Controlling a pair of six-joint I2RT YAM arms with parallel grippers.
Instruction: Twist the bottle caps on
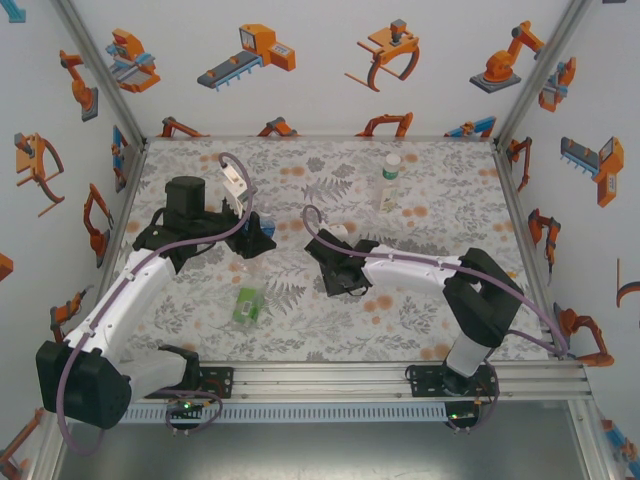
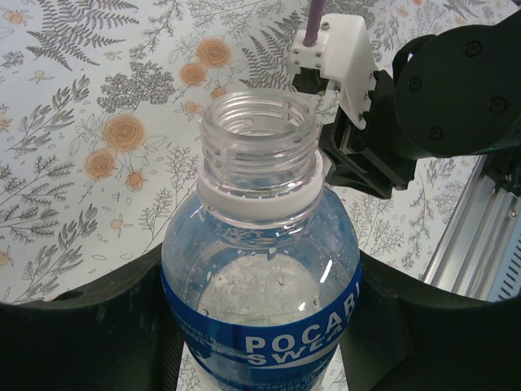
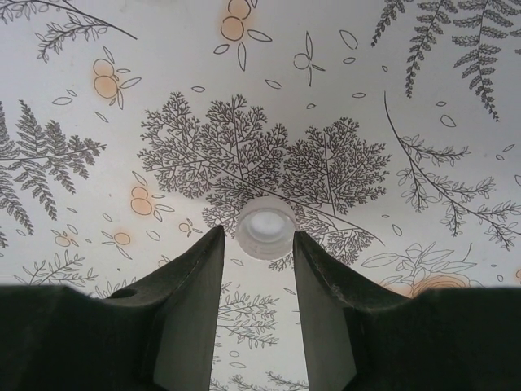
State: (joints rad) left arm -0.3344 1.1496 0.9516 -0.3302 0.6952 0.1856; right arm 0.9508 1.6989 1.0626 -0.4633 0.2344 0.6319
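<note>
Lying between robot-print walls [image 1: 330,90], floral cloth [image 1: 440,210]; left claw [image 2: 260,281] gripping blue-labelled bottle [image 2: 259,138], right claw [image 3: 256,243] spread by cap [image 3: 265,221].

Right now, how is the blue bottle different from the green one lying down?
The Pocari Sweat bottle wears a blue label; the green-labelled bottle wears a green one. The Pocari Sweat bottle is clamped in the left gripper; the green-labelled bottle lies on its side on the table, nothing touching it. Both are small clear plastic bottles.

Blue-labelled bottle [image 2: 269,338], green-labelled bottle [image 1: 247,305], slim bottle [image 1: 391,180], three bottles in all, apparently one white cap [image 3: 265,228]
</note>
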